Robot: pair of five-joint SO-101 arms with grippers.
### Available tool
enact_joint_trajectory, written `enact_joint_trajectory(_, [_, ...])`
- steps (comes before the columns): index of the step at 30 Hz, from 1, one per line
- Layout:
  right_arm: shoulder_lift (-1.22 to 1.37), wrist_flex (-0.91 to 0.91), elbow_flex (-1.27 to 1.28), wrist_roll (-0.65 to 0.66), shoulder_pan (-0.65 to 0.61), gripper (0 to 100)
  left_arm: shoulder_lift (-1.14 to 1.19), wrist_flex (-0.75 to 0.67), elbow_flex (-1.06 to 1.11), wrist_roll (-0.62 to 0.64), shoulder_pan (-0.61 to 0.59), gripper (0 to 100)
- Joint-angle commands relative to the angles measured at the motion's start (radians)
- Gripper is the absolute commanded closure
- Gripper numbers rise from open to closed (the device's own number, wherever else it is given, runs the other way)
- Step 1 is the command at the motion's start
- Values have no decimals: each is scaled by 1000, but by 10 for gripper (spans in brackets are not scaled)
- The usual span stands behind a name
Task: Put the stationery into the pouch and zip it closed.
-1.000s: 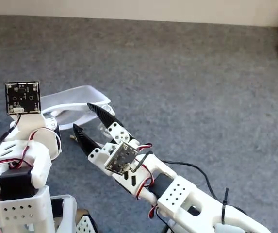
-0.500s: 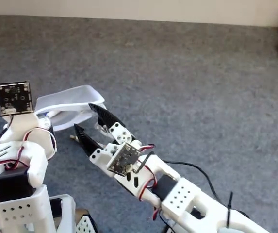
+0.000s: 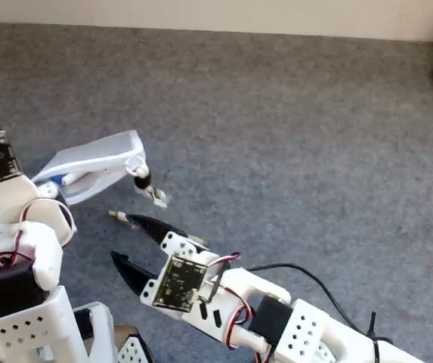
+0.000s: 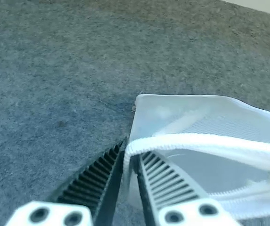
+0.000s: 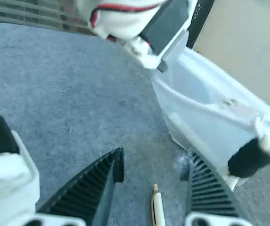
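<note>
Gripping the white pouch (image 3: 95, 162) by its edge, tight in the left gripper (image 4: 131, 151), on the left. Holding the right gripper (image 3: 122, 237) half open beside it, with a pen (image 3: 118, 217) lying on the carpet (image 3: 314, 113) close in front

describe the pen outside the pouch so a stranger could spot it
On the grey carpet, find the translucent white pouch pinched by the left gripper. Beside it, near the tips of the open right gripper, lies a slim cream pen with a brownish tip. It is thin and loose on the carpet, neither bagged nor gripped.
</note>
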Motion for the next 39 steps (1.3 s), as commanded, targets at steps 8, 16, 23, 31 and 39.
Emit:
enact_joint_trajectory(8, [209, 7, -114, 2, 13, 928, 15, -35, -7, 21, -36, 992])
enact_joint_trajectory(16, [625, 7, -311, 2, 119, 928, 15, -31, -7, 18, -38, 992])
enact_joint_trajectory(23, [875, 7, -435, 2, 148, 928, 15, -29, -7, 18, -38, 992])
enact_joint_trajectory(31, [1050, 7, -536, 2, 197, 928, 15, -34, 2, 18, -38, 992])
enact_joint_trajectory(39, [1247, 7, -651, 2, 246, 928, 15, -35, 2, 18, -38, 992])
